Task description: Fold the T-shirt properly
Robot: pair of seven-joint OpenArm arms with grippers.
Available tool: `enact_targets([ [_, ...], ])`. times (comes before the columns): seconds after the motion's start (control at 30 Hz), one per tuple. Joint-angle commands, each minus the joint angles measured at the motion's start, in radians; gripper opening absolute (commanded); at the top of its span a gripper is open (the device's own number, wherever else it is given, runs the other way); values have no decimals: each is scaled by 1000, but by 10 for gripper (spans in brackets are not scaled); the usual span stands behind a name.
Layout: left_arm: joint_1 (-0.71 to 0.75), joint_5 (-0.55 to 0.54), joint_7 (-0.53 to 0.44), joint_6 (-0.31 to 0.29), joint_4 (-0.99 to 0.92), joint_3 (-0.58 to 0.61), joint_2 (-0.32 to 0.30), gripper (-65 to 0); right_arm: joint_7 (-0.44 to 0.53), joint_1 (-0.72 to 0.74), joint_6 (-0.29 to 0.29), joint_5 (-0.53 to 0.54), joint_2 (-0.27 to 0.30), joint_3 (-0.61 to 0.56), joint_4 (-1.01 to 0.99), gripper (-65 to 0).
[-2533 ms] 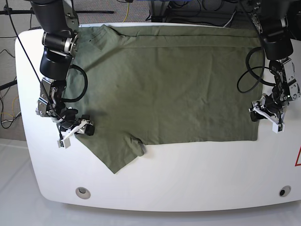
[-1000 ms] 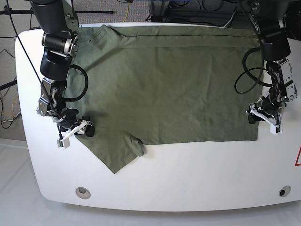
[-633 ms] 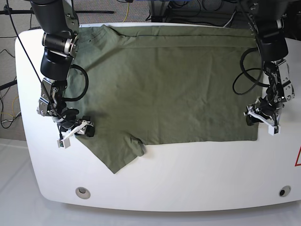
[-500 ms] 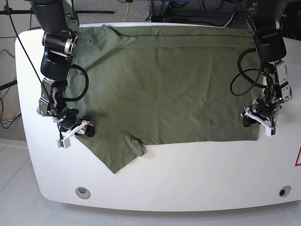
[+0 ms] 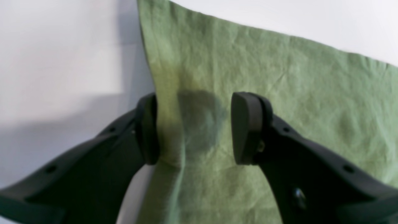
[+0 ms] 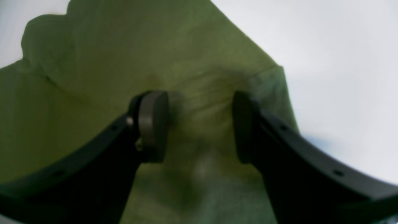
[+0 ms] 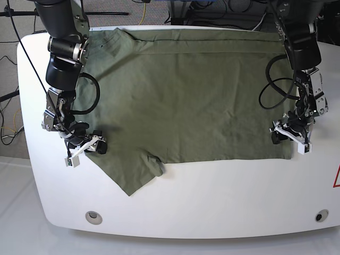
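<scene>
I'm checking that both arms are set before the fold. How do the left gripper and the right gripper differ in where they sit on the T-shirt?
The left gripper straddles the straight side edge of the T-shirt, one finger off the cloth over the bare table. The right gripper sits at the sleeve, both fingers over fabric. Cloth has ridged up between the left gripper's fingers; under the right it lies flatter. Both stand open, low on the shirt.

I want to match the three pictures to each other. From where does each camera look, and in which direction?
Base: high above, facing down on the white table, plain olive-green cotton T-shirt, both arms.
Left wrist: on the left arm, looking past the open left gripper at the shirt's edge.
Right wrist: looking past the open right gripper at the sleeve.
Shared: the shirt.
</scene>
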Motion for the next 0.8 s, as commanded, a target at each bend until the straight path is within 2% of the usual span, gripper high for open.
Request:
enact_targets([
  [0.0, -15, 1, 7, -2, 17, 4, -8, -333, 3, 23, 5, 4, 14, 0, 13, -329],
  [0.4, -10, 2, 6, -4, 11, 4, -9, -344, 3, 24, 9, 3, 14, -10, 7, -330],
  [0.53, -10, 4, -4, -3, 10, 4, -10, -373, 4, 24, 10, 3, 15, -12, 8, -331],
  [0.77, -12, 2, -42, 4, 10, 3, -8, -488, 7, 22, 7, 6, 15, -9, 8, -333],
])
